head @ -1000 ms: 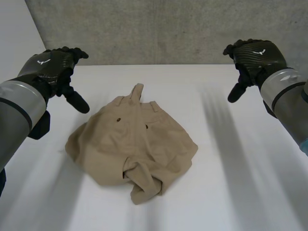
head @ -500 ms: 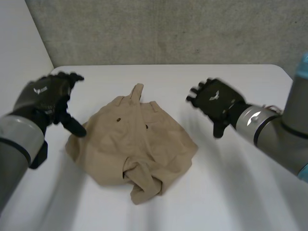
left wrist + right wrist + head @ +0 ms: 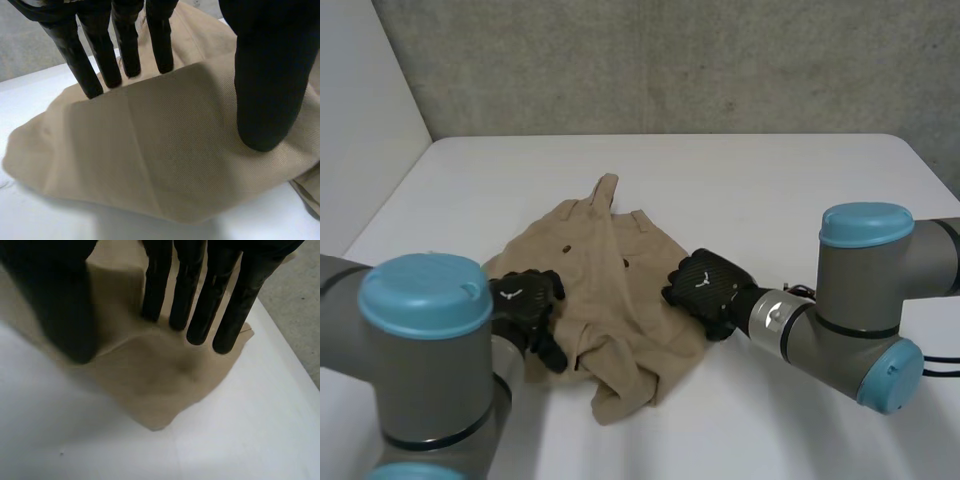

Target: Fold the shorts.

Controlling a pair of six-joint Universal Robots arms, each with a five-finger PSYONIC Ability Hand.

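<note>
My left hand [image 3: 525, 303] and right hand [image 3: 705, 288] lay straight, spread fingers [image 3: 127, 45] on opposite edges of the crumpled khaki shorts [image 3: 615, 265], which lie beneath my palms on the tabletop [image 3: 770, 180].

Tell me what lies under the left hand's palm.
Under the left hand lies a flat tan panel of the shorts, near their edge, on the white table. Whatever is beneath that cloth is covered.

There are no words or numbers to read anywhere. The only marks are a small white emblem on the back of the left robot hand [image 3: 525, 298] and a matching one on the right robot hand [image 3: 704, 284], at either side of the shorts [image 3: 610, 255]. Neither emblem has letters I can make out.
</note>
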